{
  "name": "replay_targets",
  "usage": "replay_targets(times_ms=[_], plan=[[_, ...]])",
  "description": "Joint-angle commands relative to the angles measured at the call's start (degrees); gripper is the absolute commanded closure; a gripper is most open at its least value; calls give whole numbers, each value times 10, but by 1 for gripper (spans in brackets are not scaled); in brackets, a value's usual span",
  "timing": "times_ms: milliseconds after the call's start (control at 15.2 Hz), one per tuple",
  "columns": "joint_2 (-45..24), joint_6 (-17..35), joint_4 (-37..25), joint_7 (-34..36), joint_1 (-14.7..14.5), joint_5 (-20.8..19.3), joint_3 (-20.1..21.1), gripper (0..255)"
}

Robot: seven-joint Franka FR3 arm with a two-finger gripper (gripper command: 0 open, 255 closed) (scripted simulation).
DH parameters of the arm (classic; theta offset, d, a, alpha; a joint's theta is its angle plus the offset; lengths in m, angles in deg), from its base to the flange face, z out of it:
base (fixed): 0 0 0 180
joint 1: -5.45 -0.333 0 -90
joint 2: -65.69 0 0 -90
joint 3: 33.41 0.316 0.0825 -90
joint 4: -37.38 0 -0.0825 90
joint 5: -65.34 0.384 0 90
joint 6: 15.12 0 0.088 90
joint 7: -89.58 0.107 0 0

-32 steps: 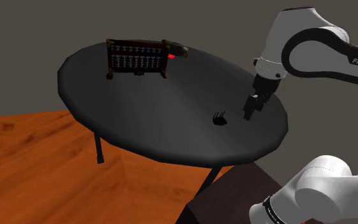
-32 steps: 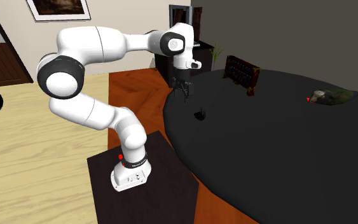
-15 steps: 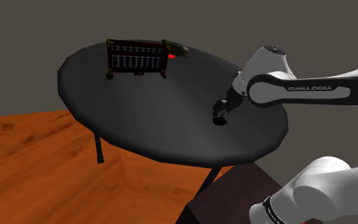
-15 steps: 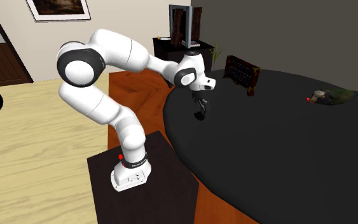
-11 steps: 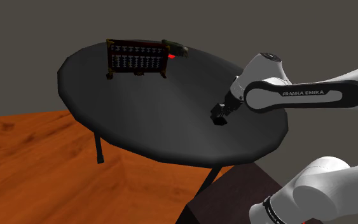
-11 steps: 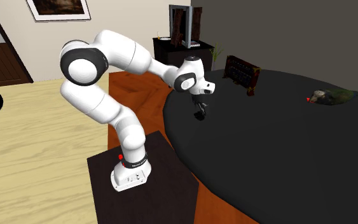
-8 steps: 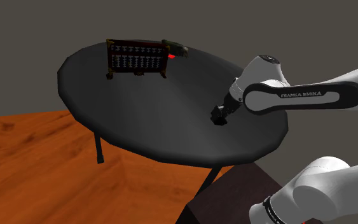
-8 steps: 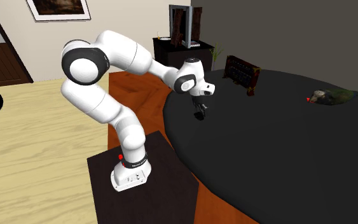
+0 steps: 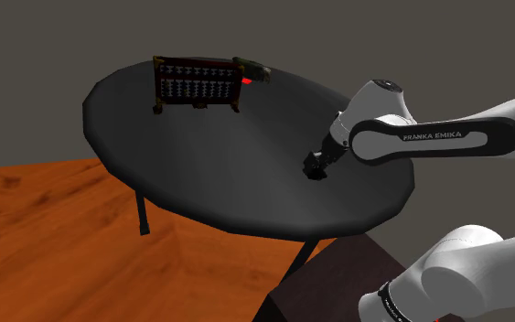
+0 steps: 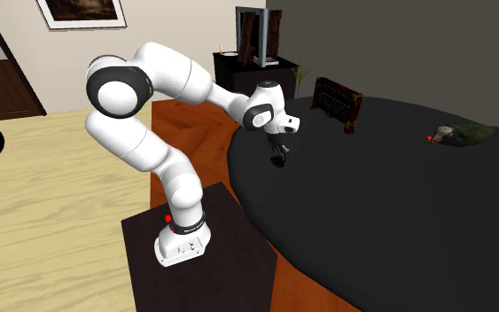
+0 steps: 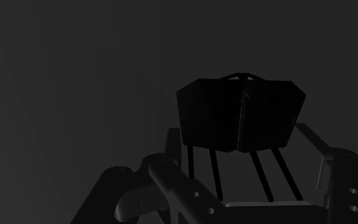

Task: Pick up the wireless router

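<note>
The gripper [image 11: 238, 137] straddles the black router [image 11: 238, 114] on the dark table [image 9: 200, 174], near its edge. Whether it grips is unclear. The arm [image 9: 434, 135] reads FRANKA EMIKA. Far off stands a beaded rack [image 9: 196, 84], and behind it a greenish lump [image 9: 253, 71] too small to name.

A round dark table [image 9: 200, 174] on thin dark legs stands on an orange wooden floor [image 9: 36, 229]. Toward its far side a dark frame with rows of beads [image 9: 197, 84] stands upright, and just behind it, by the rim, lies a small greenish-brown object [image 9: 253, 70] with a red spot, possibly a toy. Well apart from both, near the rim on the shoulder view's right, sits the small black wireless router [image 11: 238, 114].
</note>
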Motion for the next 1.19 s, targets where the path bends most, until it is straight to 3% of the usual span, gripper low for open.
replay_targets(times_ms=[0,1122], plan=[[1,-1,1,0,0,0,0,255],[50,-137,-86,-5,-2,4,-1,255]])
